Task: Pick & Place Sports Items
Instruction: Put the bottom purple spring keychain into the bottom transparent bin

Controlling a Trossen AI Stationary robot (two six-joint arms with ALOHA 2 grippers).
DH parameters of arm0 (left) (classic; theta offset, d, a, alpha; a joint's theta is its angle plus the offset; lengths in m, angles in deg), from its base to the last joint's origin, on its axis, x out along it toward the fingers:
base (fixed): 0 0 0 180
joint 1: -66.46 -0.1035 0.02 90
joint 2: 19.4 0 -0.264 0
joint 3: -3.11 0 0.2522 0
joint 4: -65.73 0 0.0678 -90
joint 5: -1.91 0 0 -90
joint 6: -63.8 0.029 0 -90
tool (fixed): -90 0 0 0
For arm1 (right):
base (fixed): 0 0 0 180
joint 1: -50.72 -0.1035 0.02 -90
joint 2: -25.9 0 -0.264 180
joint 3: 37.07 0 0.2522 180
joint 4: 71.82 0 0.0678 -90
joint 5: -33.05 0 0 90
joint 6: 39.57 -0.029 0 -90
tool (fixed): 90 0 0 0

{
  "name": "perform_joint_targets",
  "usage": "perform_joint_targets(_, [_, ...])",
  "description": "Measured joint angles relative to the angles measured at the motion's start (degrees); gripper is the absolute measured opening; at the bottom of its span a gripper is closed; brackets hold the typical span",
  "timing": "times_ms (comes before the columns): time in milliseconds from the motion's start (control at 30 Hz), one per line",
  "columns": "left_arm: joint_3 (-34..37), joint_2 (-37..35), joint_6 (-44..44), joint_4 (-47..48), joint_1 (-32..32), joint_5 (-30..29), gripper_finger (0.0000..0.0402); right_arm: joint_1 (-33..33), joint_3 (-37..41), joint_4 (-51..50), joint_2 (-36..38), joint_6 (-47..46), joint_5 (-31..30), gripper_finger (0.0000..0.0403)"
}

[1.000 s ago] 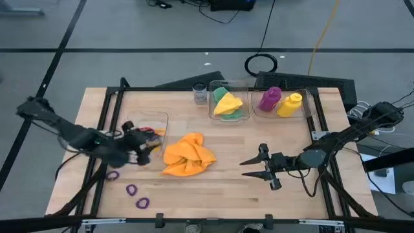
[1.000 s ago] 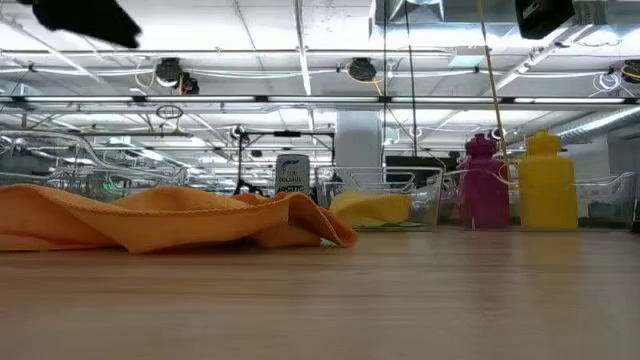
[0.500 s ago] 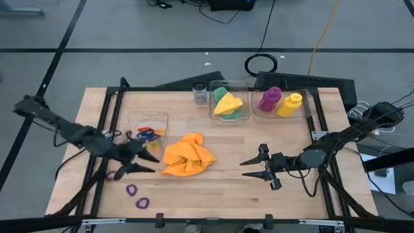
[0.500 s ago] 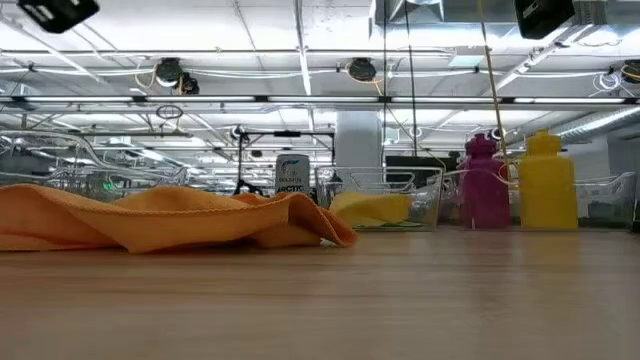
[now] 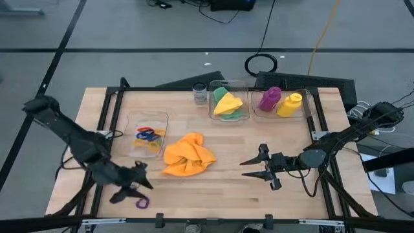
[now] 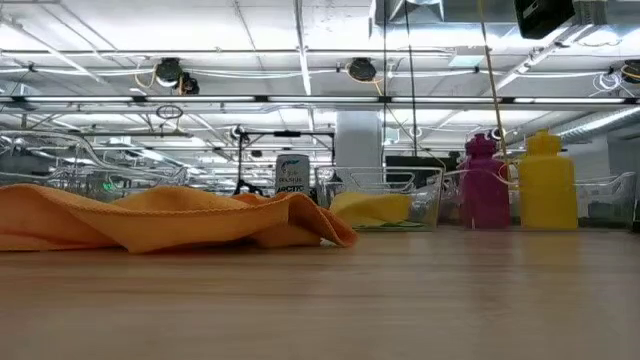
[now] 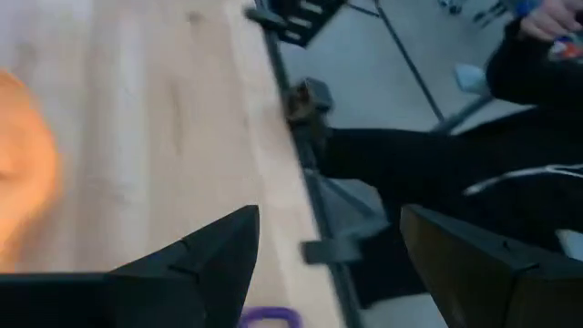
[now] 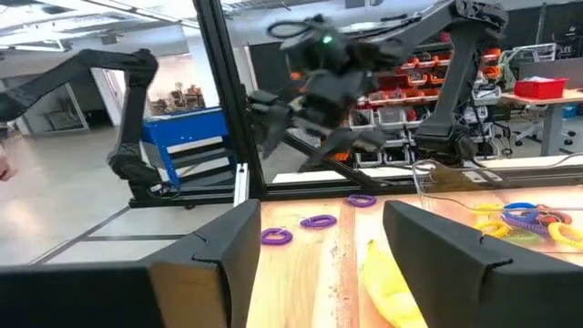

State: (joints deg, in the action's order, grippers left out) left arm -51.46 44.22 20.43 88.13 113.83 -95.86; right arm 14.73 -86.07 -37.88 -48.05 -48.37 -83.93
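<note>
My left gripper (image 5: 136,189) is open and empty, low over the table's near left corner. One purple elastic ring (image 5: 142,202) lies flat on the table by its fingertips and shows between the fingers in the left wrist view (image 7: 269,317). The right wrist view shows three purple rings (image 8: 318,220) below that gripper (image 8: 328,87). An orange cloth (image 5: 187,155) lies crumpled at the table's middle. My right gripper (image 5: 246,169) is open and empty to the cloth's right. Several coloured rings (image 5: 147,134) lie in a clear box.
At the far edge stand a small metal can (image 5: 200,94), a clear box with green and yellow cloths (image 5: 228,103), and a clear box with a purple bottle (image 5: 269,98) and a yellow bottle (image 5: 289,105). A person in dark clothes (image 7: 510,182) is beyond the table's edge.
My left gripper has gone from the clear box of rings toward the table's near edge and now stands over the purple rings at the near left, covering two of them in the high view. My right arm has kept still.
</note>
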Motion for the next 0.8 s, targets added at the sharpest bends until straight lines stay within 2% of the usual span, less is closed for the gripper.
perform_joint_targets(167, [0.0,6.55,-1.97,-7.15,3.49,0.35,0.0227,0.0,0.0,0.0,-0.02,0.02,0.0,0.0169])
perform_joint_targets(267, [-0.91,10.37,-0.74,-7.53,4.93,0.35,0.0227,0.0,0.0,-0.04,0.0,0.02,0.0,0.0169])
perform_joint_targets(367, [-3.73,13.93,5.3,-3.32,5.9,-0.27,0.0227,0.0,0.0,-0.42,0.0,0.02,0.0,0.0169])
perform_joint_targets(600, [-14.74,21.86,19.71,11.66,8.38,-8.7,0.0227,0.0,0.0,-0.48,0.0,0.02,0.0,0.0169])
perform_joint_targets(800, [-21.08,28.94,26.75,19.7,10.32,-8.62,0.0227,0.0,0.0,-0.64,0.0,-0.27,0.0,0.0169])
